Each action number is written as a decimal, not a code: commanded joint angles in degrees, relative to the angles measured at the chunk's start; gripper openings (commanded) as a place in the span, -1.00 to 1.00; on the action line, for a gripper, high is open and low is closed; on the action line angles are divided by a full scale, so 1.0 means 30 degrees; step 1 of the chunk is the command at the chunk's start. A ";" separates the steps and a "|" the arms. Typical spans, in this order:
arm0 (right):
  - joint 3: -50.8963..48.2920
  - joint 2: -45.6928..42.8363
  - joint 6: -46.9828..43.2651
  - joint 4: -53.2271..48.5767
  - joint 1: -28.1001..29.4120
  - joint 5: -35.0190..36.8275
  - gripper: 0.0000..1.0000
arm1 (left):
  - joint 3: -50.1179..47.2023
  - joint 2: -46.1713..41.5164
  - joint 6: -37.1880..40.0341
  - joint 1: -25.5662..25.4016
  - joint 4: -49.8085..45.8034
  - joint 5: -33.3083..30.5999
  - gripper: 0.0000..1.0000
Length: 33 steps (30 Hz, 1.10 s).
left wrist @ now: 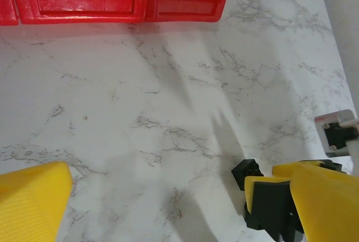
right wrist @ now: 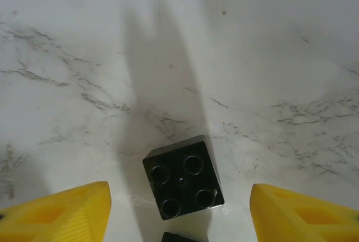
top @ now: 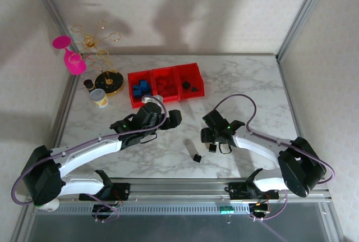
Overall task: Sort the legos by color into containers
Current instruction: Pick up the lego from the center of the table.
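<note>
Three joined red containers [top: 165,85] stand at the back; the left one holds blue legos [top: 140,88], the middle one red legos [top: 164,81], the right one black legos [top: 190,85]. My right gripper [right wrist: 179,192] is open, its yellow fingers [right wrist: 61,214] standing either side of a black square lego [right wrist: 183,185] on the table, with a gap on both sides. Another black lego [top: 197,157] lies alone near the front. My left gripper [left wrist: 162,188] is wide open and holds nothing; it is well above the table.
A yellow-and-white cup [top: 99,97], a small dark bottle [top: 88,83], a gold wire stand [top: 106,80] and a pink object [top: 70,56] stand at the back left. Metal frame rails [top: 297,23] border the marble table [top: 252,85].
</note>
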 commanded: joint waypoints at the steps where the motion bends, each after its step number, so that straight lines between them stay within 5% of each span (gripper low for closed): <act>1: 0.0428 0.0983 -0.0279 -0.0053 0.0196 0.0487 0.27 | 0.0032 0.0172 -0.0266 -0.0144 0.0280 -0.0629 0.99; 22: 0.1333 0.2727 -0.0816 0.0636 0.0194 0.1525 -0.32 | 0.0126 0.0047 -0.0024 -0.0144 -0.0105 -0.1208 0.99; 33: 0.4114 0.2095 -0.1457 0.1372 -0.0343 0.2031 -0.40 | 0.0904 -0.0125 0.0506 0.0192 -0.0099 -0.1700 0.99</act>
